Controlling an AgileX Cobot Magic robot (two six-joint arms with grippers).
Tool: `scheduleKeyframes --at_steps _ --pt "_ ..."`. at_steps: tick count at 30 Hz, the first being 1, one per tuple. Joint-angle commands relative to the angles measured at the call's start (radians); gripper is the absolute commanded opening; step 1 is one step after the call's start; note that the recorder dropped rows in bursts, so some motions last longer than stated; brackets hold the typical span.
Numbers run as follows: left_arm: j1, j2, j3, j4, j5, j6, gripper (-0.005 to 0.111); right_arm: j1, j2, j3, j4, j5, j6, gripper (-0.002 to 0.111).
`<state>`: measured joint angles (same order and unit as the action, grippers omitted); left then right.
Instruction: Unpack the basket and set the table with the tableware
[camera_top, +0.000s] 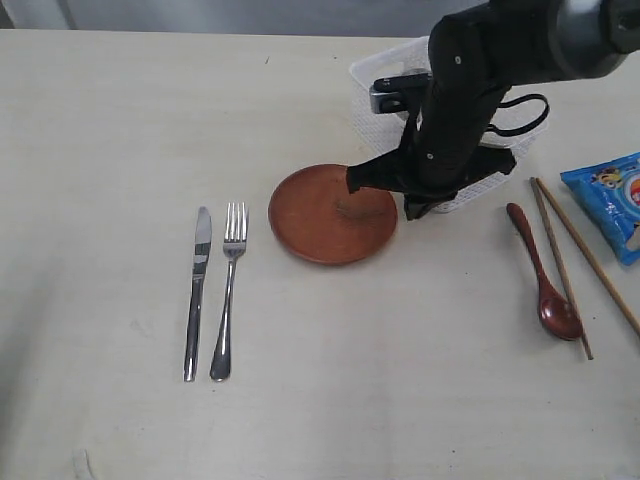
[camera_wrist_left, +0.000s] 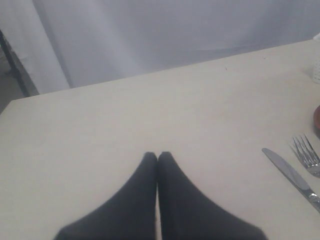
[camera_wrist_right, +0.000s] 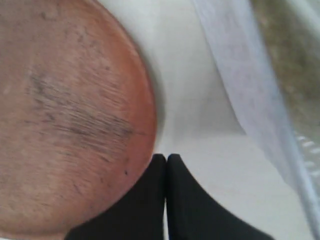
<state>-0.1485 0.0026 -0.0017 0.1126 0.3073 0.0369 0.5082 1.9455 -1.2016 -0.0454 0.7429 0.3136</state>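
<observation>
Your stock on the table (camera_top: 380, 420), a pale cream top with faint grain: one basket (camera_top: 385, 75), white plastic with lattice sides and a smooth rim, far and right of centre, largely hidden from you by the right arm (camera_top: 460, 90); its contents cannot be made out. One plate (camera_top: 320, 225), round, reddish-brown, with a dark scuffed streak in its well, lying flat just near and left of the basket, parted from it by a strip of bare table. One knife (camera_top: 197, 295) and one fork (camera_top: 227, 300), steel, side by side and parallel, left of the plate, handles toward the near edge, knife on the outside. One spoon (camera_top: 545, 280), dark red, bowl end nearest you, right of the basket, its bowl touching one of a pair of brown chopsticks (camera_top: 561, 268) that spread apart toward the near right. One blue chip bag (camera_top: 610, 200) at the right edge, partly cut off. Your right arm comes down steeply in front of the basket and blocks its near wall. Your right hand (camera_wrist_right: 166, 159) sits low at the plate's right rim, over the gap between plate and basket, fingers pressed together with nothing between them. Your left hand (camera_wrist_left: 157, 156) hangs over bare table left of the knife, likewise closed tight and empty.
</observation>
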Motion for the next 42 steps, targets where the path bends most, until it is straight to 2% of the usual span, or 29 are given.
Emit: scheduleKeyframes --at_steps 1,19,25,31,34,39,42 --pt "0.005 -0.003 0.002 -0.012 -0.008 -0.003 0.000 0.022 0.019 0.004 0.019 -0.081 -0.007 0.000" --pt "0.005 -0.003 0.002 -0.012 -0.008 -0.003 0.000 0.022 0.063 -0.004 0.173 -0.226 -0.022 0.000" --pt "0.005 -0.003 0.002 -0.012 -0.008 -0.003 0.000 0.024 0.026 -0.071 0.184 -0.152 -0.065 0.000" --pt "0.005 -0.003 0.002 -0.012 -0.008 -0.003 0.000 0.090 -0.085 -0.073 0.156 -0.022 -0.137 0.000" --pt "0.005 -0.003 0.002 -0.012 -0.008 -0.003 0.000 0.115 -0.163 -0.001 0.152 0.012 -0.143 0.000" --pt "0.005 -0.003 0.002 -0.012 -0.008 -0.003 0.000 0.115 -0.326 0.235 0.157 0.025 -0.134 0.000" --pt "0.005 -0.003 0.002 -0.012 -0.008 -0.003 0.000 0.150 -0.411 0.360 0.215 0.026 -0.150 0.000"
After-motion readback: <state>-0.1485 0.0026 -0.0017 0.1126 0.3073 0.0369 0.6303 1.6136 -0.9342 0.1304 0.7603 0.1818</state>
